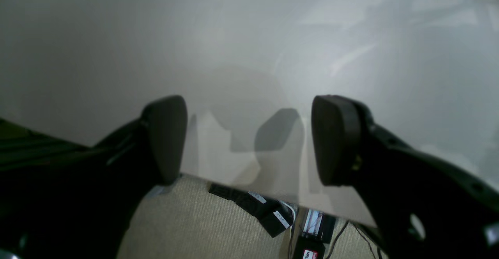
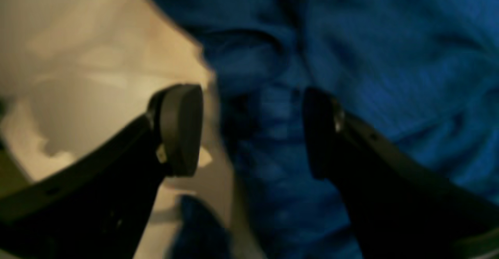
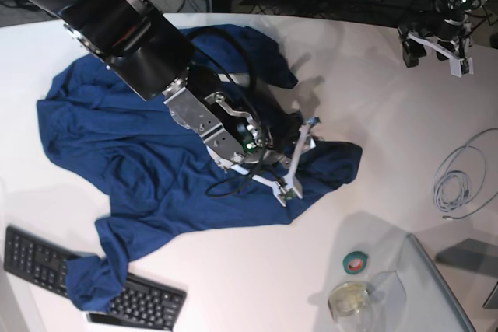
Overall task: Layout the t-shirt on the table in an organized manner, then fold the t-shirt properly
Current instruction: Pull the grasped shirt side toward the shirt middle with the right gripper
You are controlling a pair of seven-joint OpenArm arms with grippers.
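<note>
From my seat, the black keyboard point(image 3: 85, 281) at the far left has a sleeve of the large dark navy-blue soft fabric t-shirt point(image 3: 148, 161) draped over it, a sign the shirt is not yet laid out. The t-shirt sprawls rumpled across the left and middle of the wide smooth white table point(image 3: 373, 106), bunched rather than flat. My right gripper point(image 3: 299, 157) sits over its rumpled right-hand edge with jaws spread wide and nothing pinched; in the right wrist view one finger point(image 2: 181, 130) stands over bare table, the other over cloth, straddling the hem, I judge, to take a fresh hold and pull it flat. Further right lie a green tape roll point(image 3: 356, 263) and a coiled grey cable point(image 3: 455, 184). My left gripper point(image 3: 436, 44) hovers at the far right corner, wide apart and empty, clear of the cloth.
</note>
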